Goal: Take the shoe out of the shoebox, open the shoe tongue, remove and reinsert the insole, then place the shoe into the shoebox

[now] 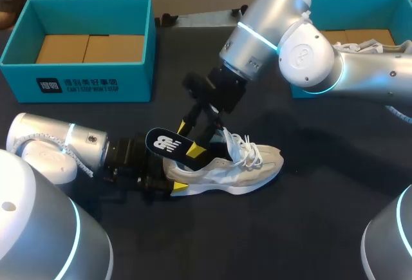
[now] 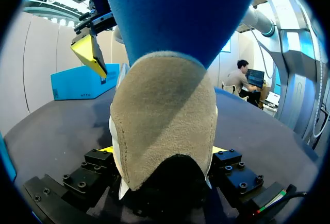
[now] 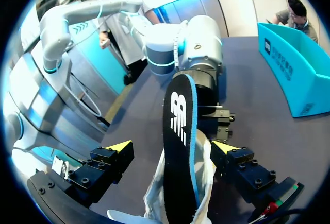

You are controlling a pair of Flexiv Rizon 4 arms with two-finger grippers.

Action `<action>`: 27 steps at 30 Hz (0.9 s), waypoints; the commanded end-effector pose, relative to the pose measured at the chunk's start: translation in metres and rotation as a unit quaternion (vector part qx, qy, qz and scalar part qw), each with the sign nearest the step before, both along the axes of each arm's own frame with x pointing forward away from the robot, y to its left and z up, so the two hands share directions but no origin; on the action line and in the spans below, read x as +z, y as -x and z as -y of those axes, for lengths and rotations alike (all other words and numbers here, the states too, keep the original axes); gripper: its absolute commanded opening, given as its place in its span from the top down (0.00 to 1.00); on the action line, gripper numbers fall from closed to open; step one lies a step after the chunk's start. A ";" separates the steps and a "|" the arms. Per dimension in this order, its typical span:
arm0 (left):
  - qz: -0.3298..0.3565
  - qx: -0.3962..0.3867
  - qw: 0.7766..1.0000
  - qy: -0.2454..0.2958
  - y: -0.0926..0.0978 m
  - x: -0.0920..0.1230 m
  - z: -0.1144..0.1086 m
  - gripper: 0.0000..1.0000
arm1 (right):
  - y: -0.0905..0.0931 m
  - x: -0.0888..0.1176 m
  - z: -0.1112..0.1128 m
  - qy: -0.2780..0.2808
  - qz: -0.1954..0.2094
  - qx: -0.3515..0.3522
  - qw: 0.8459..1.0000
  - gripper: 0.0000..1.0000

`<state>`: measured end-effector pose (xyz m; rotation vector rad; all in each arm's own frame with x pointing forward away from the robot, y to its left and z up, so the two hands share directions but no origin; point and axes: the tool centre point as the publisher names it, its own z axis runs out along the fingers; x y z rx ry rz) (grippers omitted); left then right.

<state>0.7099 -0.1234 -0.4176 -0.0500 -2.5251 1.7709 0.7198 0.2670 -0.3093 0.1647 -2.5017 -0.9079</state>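
Your left claw is clamped on the beige suede sneaker at its heel, right claw spread loose around the black-and-blue insole.

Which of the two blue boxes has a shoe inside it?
The far-right box: a pale shoe lies in it. The far-left box shows only brown cardboard.

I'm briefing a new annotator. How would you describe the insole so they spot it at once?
On the dark table, find the pale sneaker near the middle. The insole sticks up from its opening: a flat black strip with a white logo and blue underside, unlike the beige-and-white sneaker around it.
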 end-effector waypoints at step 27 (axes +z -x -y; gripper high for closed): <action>0.000 0.000 1.000 -0.001 0.001 -0.001 0.000 1.00 | 0.000 -0.021 -0.026 -0.031 -0.052 0.052 0.997 0.52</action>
